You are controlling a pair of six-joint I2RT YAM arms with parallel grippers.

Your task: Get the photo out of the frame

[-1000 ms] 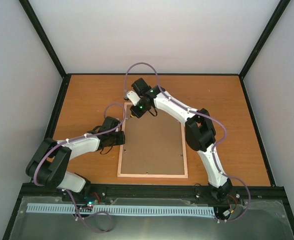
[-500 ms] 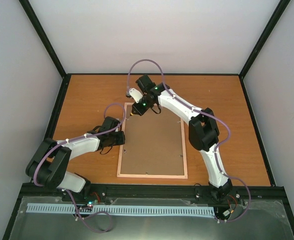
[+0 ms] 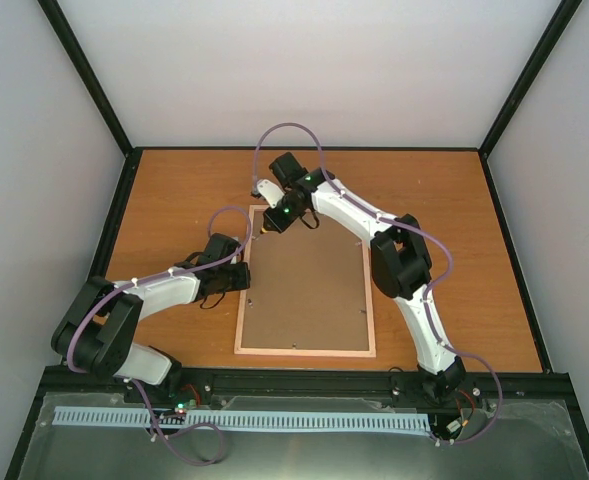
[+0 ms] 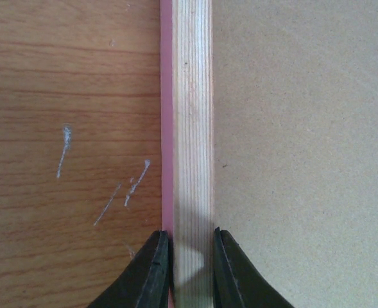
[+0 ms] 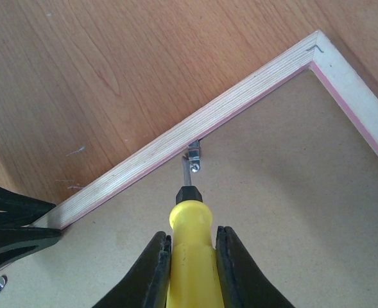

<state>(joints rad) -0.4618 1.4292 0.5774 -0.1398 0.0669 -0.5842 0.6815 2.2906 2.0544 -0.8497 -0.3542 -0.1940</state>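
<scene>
Right arm's wrist has shifted slightly toward the far edge since a second ago; the left arm is unchanged. The frame (image 3: 304, 351) lies face down at mid-tabletop (image 3: 174, 190), toward the near edge, with the brown backing board (image 3: 309, 290) uppermost and the photo hidden. Left claw (image 4: 190, 240), narrow, grips the frame's left rail. Right claw (image 5: 190, 234) holds a yellow-handled screwdriver (image 5: 190, 263), tip at a metal tab (image 5: 194, 157) by the left rail. The wood-grain surface is lightly scratched; white walls (image 3: 314, 70) and black corner posts (image 3: 89, 80) enclose it.
</scene>
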